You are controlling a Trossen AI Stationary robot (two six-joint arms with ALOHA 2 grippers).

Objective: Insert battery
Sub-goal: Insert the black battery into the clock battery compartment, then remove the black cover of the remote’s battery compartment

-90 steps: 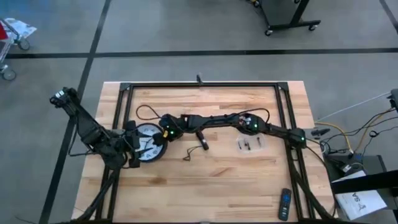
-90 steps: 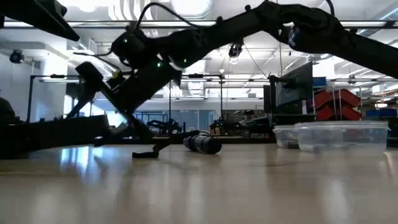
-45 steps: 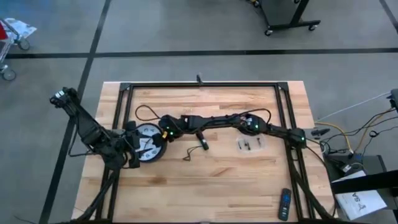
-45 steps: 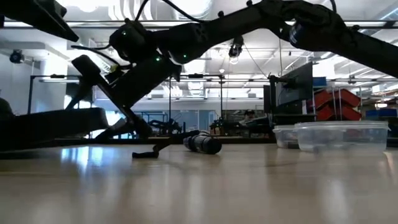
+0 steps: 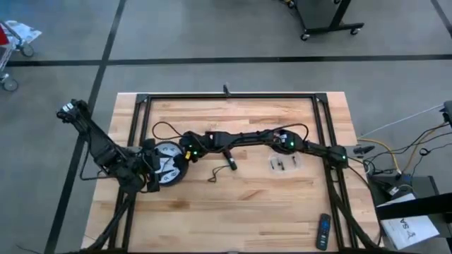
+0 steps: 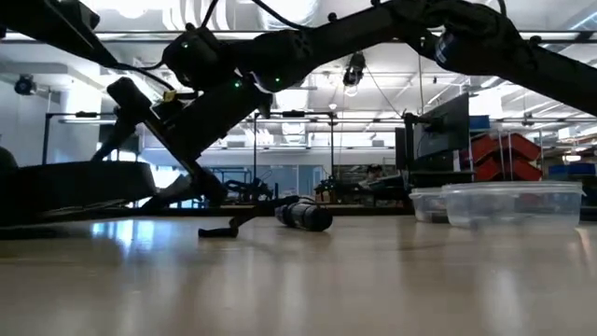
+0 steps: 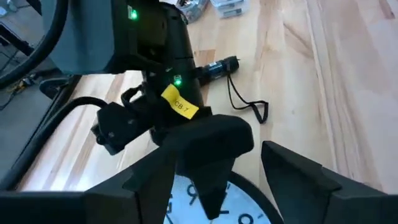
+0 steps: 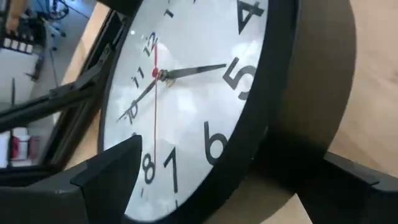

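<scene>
- The wall clock (image 5: 167, 161) is sitting on the left part of the desk (image 5: 240, 212), face up, and in the low view it is looking tilted, one edge lifted off the wood; judging by the task, it is being turned so the back, where a battery would go, can be reached.
- The right hand (image 8: 230, 186) is grasping the clock's black rim: in its wrist view one finger is lying across the glass face and the other is sitting behind the case.
- The left hand (image 5: 150, 176) is waiting at the clock's near-left edge with its fingers (image 7: 305, 180) spread apart, probably to steady or take the clock as it is tipping.
- A small flashlight (image 5: 227, 154) with a cord is lying just right of the clock, and a clear box (image 5: 284, 164) further right; which one is holding the battery, I cannot tell.
</scene>
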